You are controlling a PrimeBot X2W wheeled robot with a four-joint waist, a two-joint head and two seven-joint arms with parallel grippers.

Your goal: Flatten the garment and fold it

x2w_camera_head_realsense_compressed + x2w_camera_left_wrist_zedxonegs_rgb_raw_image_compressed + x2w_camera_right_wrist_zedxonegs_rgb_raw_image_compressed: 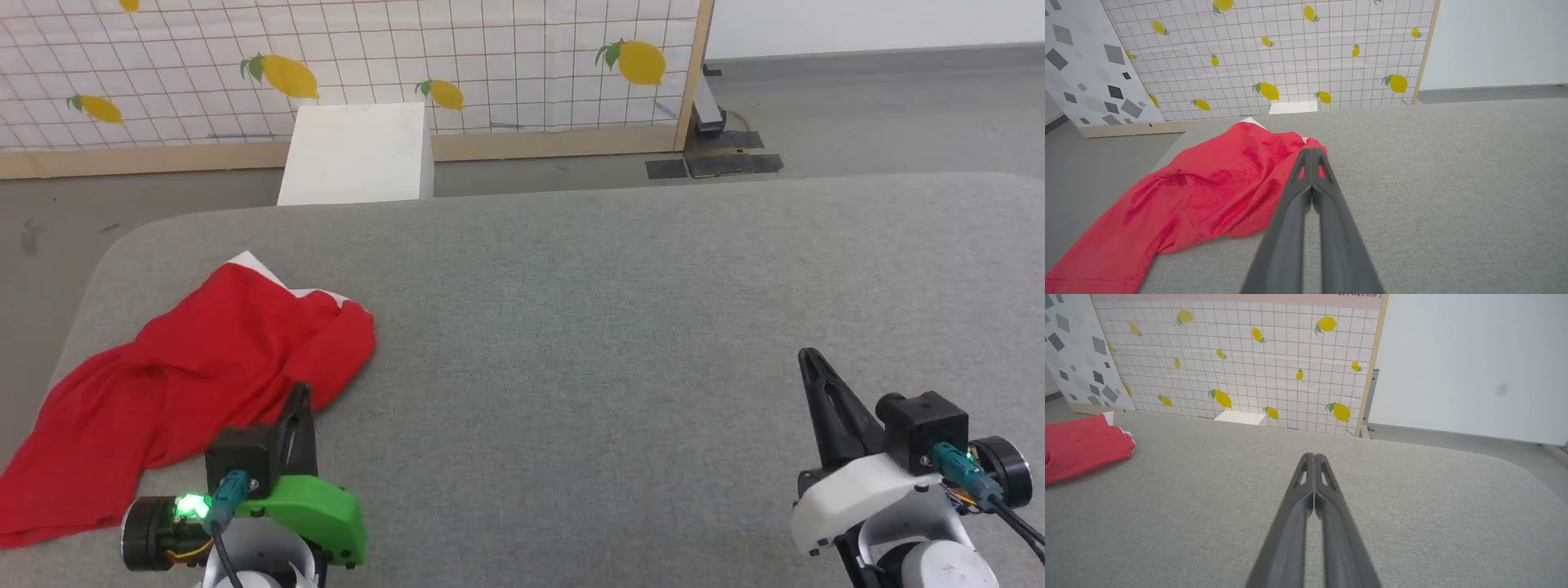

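The garment (180, 384) is a bright red, crumpled piece of cloth with a bit of white trim at its far edge, lying on the left side of the grey table (612, 310). The left wrist view shows the garment (1208, 192) spreading to the left, and the right wrist view shows it (1081, 447) at the far left. My left gripper (304, 392) is shut and empty, hovering at the garment's near right edge (1312, 152). Over bare table at the lower right, my right gripper (808, 357) is shut and empty too (1313, 457).
A white box (359, 155) stands on the floor beyond the table's far edge. Behind it is a lemon-patterned screen (490, 65) in a wooden frame, with dark floor fittings (718, 155) at its right end. The table's left corner is rounded, near the garment.
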